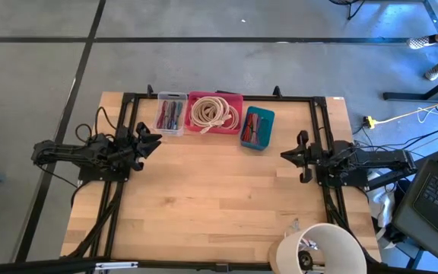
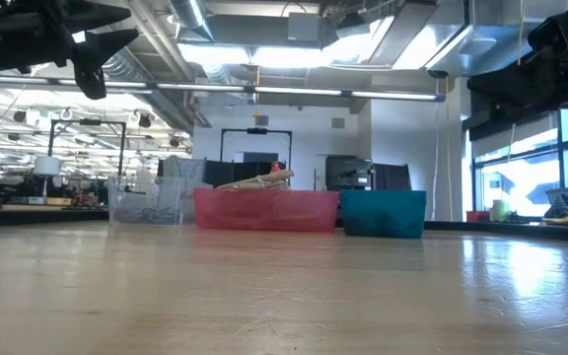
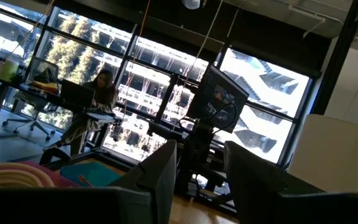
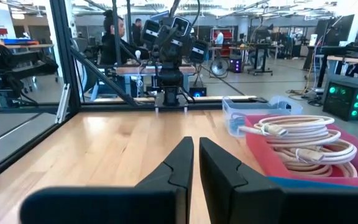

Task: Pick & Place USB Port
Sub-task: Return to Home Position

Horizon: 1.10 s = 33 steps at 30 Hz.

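Observation:
Three bins stand in a row along the table's far edge. A clear bin [image 1: 171, 114] holds dark and red cables. A pink bin [image 1: 215, 113] holds coiled cream cables [image 4: 303, 140] with plug ends. A teal bin [image 1: 257, 128] holds mixed cables. My left gripper [image 1: 152, 142] hovers open above the table's left side, near the clear bin, fingers pointing right [image 3: 201, 180]. My right gripper [image 1: 286, 155] hovers at the table's right side, below the teal bin, pointing left, with its fingers [image 4: 196, 163] close together. Neither touches anything.
A black frame runs along the table's left, far and right sides [image 1: 219, 96]. A white round shade-like object [image 1: 318, 247] sits at the near right corner. A laptop [image 1: 436, 194] and loose cables lie off the table's right side. Bare wood [image 1: 219, 190] spans the middle.

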Tool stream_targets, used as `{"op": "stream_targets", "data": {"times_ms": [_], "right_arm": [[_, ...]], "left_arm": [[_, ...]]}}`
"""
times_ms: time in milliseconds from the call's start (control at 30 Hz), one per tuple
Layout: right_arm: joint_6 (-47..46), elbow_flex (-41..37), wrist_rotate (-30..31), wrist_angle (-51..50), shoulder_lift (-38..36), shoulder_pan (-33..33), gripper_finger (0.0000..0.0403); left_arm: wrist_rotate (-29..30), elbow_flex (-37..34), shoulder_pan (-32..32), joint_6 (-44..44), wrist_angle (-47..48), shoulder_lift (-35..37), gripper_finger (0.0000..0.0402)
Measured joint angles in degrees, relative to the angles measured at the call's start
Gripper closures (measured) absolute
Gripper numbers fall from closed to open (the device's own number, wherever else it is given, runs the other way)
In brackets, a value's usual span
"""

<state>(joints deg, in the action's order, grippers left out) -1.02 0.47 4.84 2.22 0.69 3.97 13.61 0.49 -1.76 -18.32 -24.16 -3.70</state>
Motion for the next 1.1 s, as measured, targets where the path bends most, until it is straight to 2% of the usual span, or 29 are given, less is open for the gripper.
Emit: {"op": "stream_targets", "data": {"times_ms": [500,633,767,867,1000,1100], "right_arm": [[0.0,0.0,0.0,0.0,0.0,0.0,0.0372],[0.0,0.0,0.0,0.0,0.0,0.0,0.0372],[0.0,0.0,0.0,0.1,0.0,0.0,0.0372],[0.0,0.0,0.0,0.1,0.0,0.0,0.0372],[0.0,0.0,0.0,0.1,0.0,0.0,0.0372],[0.0,0.0,0.0,0.1,0.0,0.0,0.0372]], "left_arm": [[0.0,0.0,0.0,0.2,0.5,0.2,0.0274],[-0.5,0.0,0.2,15.5,7.4,3.7,0.0274],[-0.7,0.0,0.9,23.9,8.6,3.7,0.0274],[-5.9,0.0,1.6,24.3,12.0,3.7,0.0274],[-17.9,0.0,2.2,19.7,17.0,3.7,0.0274],[-21.2,0.0,2.6,18.6,18.5,3.7,0.0274]]}}
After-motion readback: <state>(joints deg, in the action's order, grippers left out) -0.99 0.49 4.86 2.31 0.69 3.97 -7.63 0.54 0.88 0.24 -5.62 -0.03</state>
